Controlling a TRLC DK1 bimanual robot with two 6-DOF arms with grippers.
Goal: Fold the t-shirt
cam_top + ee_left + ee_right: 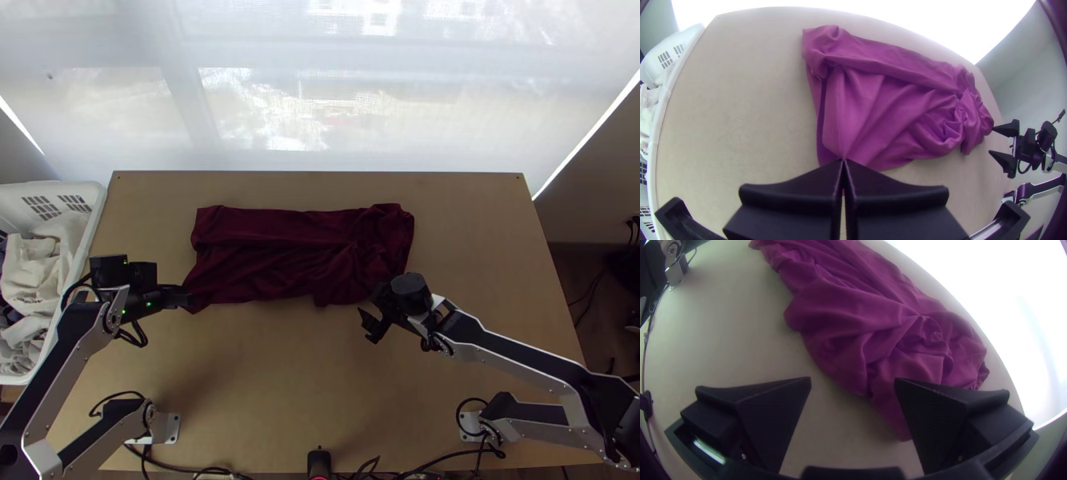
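The table [272, 384] supported the t-shirt [272, 238], which lay wrinkled in a wide strip, its right end bunched. The left gripper [189, 299] was clamped on the t-shirt's near left corner; the right gripper [366, 325], fingers apart, was positioned near its near right edge.

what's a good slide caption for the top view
Left gripper pinching a corner of the rumpled shirt, right gripper open nearby.

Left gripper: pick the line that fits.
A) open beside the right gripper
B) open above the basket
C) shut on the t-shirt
C: the left gripper has its fingertips together on the t-shirt, at the cloth's lower-left corner in the top view.
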